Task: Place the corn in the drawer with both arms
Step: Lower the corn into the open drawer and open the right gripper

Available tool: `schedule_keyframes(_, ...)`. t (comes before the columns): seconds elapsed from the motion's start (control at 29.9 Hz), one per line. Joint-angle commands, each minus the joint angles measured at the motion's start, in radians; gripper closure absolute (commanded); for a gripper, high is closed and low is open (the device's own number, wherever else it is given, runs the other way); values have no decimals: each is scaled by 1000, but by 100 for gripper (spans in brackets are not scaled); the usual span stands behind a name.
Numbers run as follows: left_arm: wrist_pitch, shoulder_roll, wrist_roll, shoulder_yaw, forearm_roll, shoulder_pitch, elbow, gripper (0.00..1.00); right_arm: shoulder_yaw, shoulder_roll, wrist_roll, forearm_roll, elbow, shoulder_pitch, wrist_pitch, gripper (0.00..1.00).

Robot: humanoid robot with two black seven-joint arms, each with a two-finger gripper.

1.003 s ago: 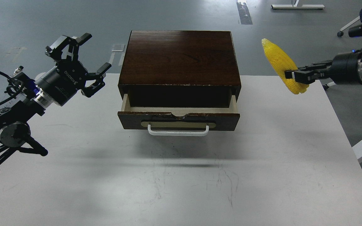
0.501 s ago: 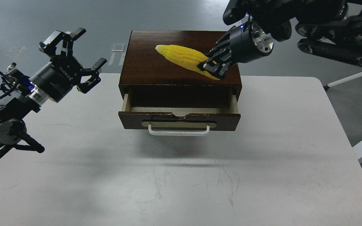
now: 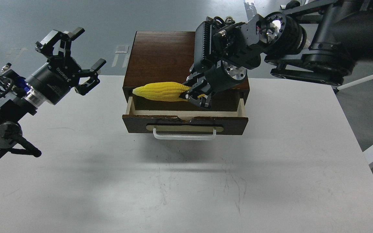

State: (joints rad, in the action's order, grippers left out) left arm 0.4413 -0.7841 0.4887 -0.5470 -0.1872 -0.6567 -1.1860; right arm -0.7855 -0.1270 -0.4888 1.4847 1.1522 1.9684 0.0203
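The dark brown drawer (image 3: 185, 121) stands pulled partly open out of its brown cabinet (image 3: 160, 55) at the far middle of the white table. My right gripper (image 3: 195, 95) is shut on the thick end of the yellow corn (image 3: 160, 91) and holds it lying crosswise, tip to the left, just over the open drawer's left half. My left gripper (image 3: 73, 53) is open and empty, raised to the left of the cabinet, well apart from it.
The white table (image 3: 270, 168) runs wide in front of and to both sides of the drawer. The white bar handle (image 3: 184, 136) faces me. My right arm's thick links (image 3: 303, 51) hang over the cabinet's right side.
My right gripper has swung in from the far right with the corn, over the cabinet top, then down and forward over the open drawer. My left gripper has drifted slightly left and up.
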Motion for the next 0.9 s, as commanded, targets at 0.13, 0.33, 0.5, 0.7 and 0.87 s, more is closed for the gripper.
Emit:
schedule_keyframes(0.13, 2, -10, 0, -2, 0, 0, -4, 2, -29, 10, 0, -1, 0, -6, 12, 80)
schedule_keyframes(0.33, 2, -15, 0, -2, 0, 0, -10, 2, -44, 7, 0, -1, 1, -20, 12, 64)
schedule_keyframes(0.5, 2, -17, 0, -2, 0, 0, -10, 2, -44, 7, 0, -4, 0, -22, 18, 38)
schedule_keyframes(0.7, 2, -17, 0, -2, 0, 0, -12, 2, -44, 4, 0, -7, 1, -22, 21, 34)
schedule_keyframes(0.87, 2, -17, 0, -2, 0, 0, -12, 2, -44, 4, 0, -15, 1, -19, 23, 31)
